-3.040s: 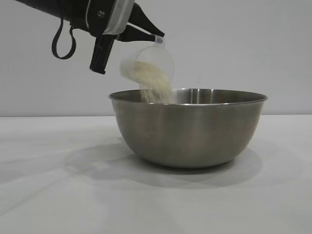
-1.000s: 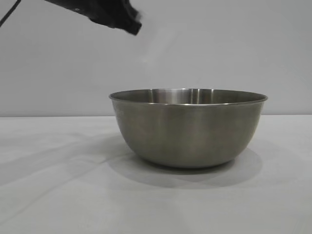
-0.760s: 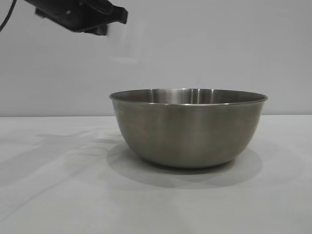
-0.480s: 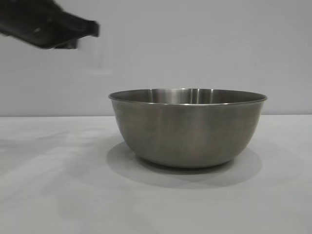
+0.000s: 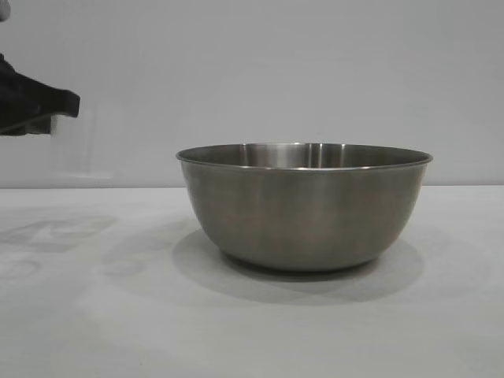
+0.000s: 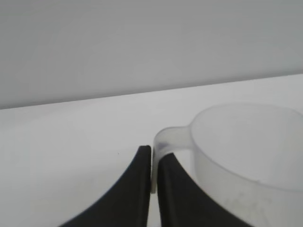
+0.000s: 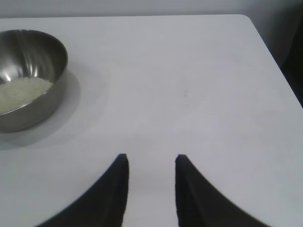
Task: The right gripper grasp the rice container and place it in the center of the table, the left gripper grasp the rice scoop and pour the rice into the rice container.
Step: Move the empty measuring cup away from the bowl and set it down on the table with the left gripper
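Note:
The rice container, a big steel bowl, stands on the white table in the middle of the exterior view. The right wrist view shows the rice container holding off-white rice. My left gripper is shut on the handle of the clear rice scoop, which looks empty and upright. At the exterior view's far left edge, the left gripper hangs above the table with the scoop faintly visible under it. My right gripper is open above bare table, well away from the bowl.
The table's rounded corner and edge show in the right wrist view, with a dark gap beyond it. A plain grey wall rises behind the table.
The left gripper has carried the scoop away from above the bowl, leftward and lower, to the picture's edge. Bowl and right gripper have not moved.

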You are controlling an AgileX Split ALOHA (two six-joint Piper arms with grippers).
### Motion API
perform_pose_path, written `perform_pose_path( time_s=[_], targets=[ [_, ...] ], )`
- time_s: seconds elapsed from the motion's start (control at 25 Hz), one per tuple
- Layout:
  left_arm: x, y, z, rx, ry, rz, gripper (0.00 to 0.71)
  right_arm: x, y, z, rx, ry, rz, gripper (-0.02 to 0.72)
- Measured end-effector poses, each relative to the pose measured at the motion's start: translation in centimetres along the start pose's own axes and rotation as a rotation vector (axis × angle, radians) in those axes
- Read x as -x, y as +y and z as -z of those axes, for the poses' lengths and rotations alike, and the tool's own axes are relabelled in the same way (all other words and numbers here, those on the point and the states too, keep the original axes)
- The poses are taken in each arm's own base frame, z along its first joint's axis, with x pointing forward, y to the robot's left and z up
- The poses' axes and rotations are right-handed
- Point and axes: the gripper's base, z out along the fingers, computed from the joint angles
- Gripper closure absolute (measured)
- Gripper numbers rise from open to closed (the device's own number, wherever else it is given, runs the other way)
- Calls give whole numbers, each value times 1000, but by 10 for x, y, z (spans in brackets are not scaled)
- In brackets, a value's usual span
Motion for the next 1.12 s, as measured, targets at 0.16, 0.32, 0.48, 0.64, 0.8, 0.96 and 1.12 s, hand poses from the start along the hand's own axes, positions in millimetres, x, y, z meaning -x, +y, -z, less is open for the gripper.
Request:
perform_pose_path(
  time_s=[0.16, 0.32, 0.48, 0.64, 0.8, 0.96, 1.12],
  targets=[
    [-20, -1, -4, -5, 62, -6, 710, 0, 0, 0, 0, 0, 0, 471],
    [-36, -3, -6, -40, 101, -27, 710, 0, 0, 0, 0, 0, 0, 471],
    [-40, -7, -6, -84, 104, -46, 557, 0, 0, 0, 0, 0, 0, 471],
    [-41, -8, -3, -100, 99, -51, 480, 0, 0, 0, 0, 0, 0, 471],
    [-50, -8, 13, -114, 109, -38, 455, 0, 0, 0, 0, 0, 0, 471],
    [-64, -7, 35, -115, 190, -31, 455, 0, 0, 0, 0, 0, 0, 471],
    [-55, 1, 41, -52, 168, -5, 455, 0, 0, 0, 0, 0, 0, 471]
  ],
)
